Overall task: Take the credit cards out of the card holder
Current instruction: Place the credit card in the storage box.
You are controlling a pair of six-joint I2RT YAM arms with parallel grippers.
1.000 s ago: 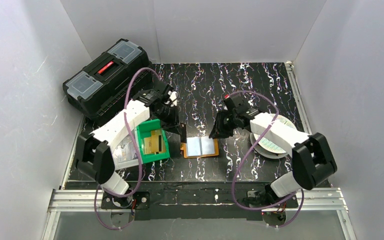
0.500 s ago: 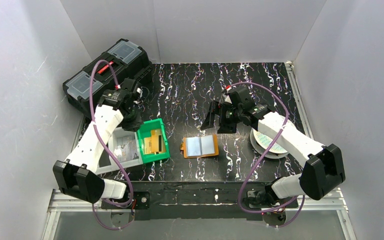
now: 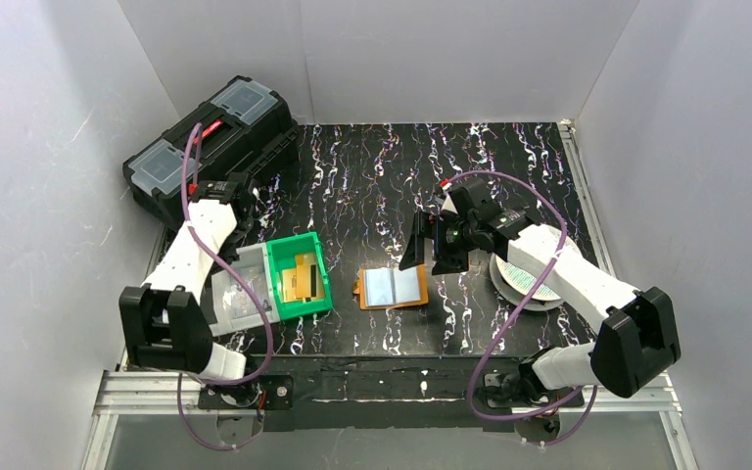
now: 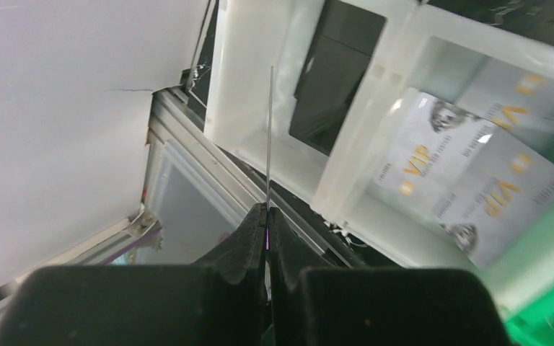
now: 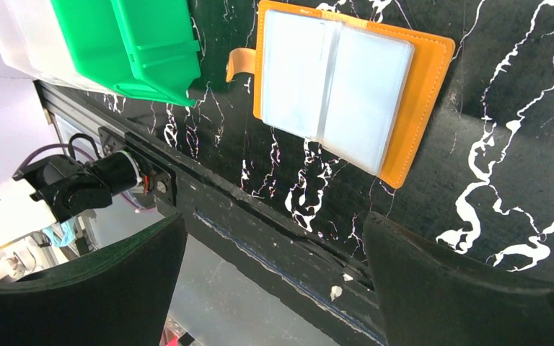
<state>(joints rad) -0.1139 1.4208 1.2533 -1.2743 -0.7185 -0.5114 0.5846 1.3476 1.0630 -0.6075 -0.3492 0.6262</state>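
Left pincer [image 4: 267,210] grips one thin card [image 4: 270,130] edgewise.

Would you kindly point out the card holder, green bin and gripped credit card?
card holder [image 3: 393,286]: top view, clear inner pockets.
green bin [image 5: 144,50]: right wrist view, outer wall.
gripped credit card [image 4: 269,137]: left wrist view, thin edge.

We read "VIP" in gold capitals on three silvery cards [image 4: 433,148] lying overlapped in the white tray [image 4: 249,79] — each word runs slantwise, tilted with its card. Beside each "VIP" runs a line of small print, and two cards show a round emblem, but we cannot make out either. The toolbox [image 3: 211,147] carries a red label [image 3: 208,129] — it may hold a brand name, too small for us to read.
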